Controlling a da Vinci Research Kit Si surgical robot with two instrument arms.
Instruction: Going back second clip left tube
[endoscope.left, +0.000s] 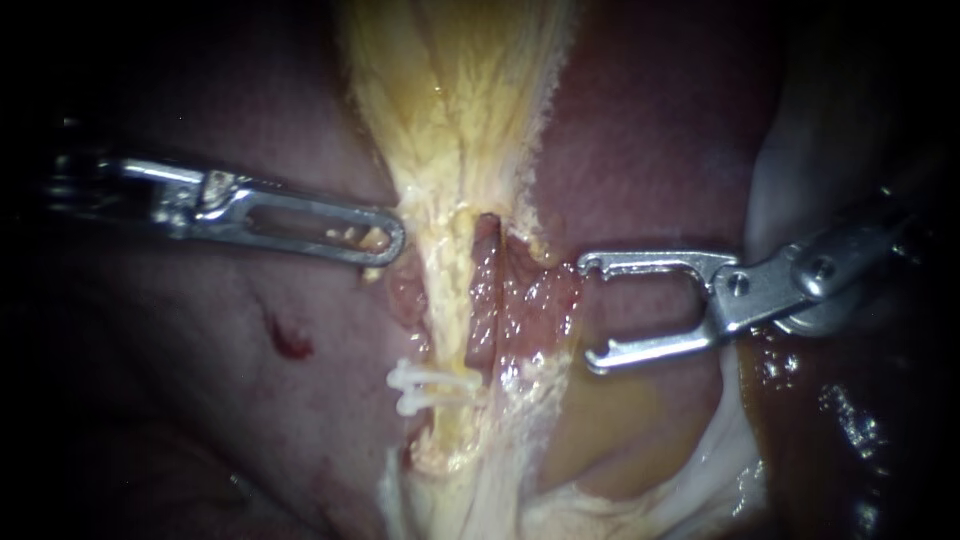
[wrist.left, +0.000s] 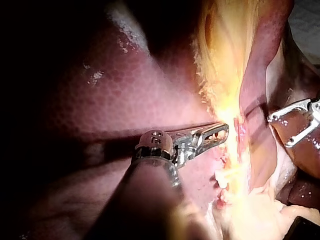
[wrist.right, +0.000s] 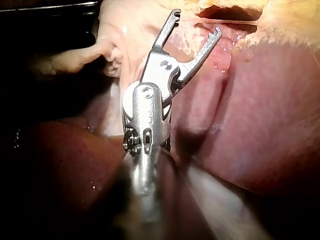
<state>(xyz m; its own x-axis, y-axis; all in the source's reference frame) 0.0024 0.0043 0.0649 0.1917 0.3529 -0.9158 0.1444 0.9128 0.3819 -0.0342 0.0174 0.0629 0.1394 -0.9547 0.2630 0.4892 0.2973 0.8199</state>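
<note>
My right instrument (endoscope.left: 592, 312) stands with its jaws wide apart and nothing between them: no clip is loaded and neither jaw touches a tube. The right wrist view shows the same empty fork (wrist.right: 196, 22). Its tips sit just beside the raw pink tissue (endoscope.left: 530, 300), to the right of the tubes and apart from the left tube (endoscope.left: 450, 300). My left instrument (endoscope.left: 375, 240) has its jaws closed together at the edge of the yellow tissue (endoscope.left: 460, 100), and they appear to pinch that edge and hold it out to the side (scraps of yellow show in the slot of the jaw). Two white clips (endoscope.left: 432, 388) cross the left tube side by side, low on it and below the spot where my left instrument holds. So the clipping itself looks finished, and I judge that only drawing the open jaws further clear of the tissue remains. The left tube is a pale yellow, glistening strand running down from the yellow tissue. The clips lie roughly square across it and close together, with the dark red liver (endoscope.left: 650, 120) behind.
</note>
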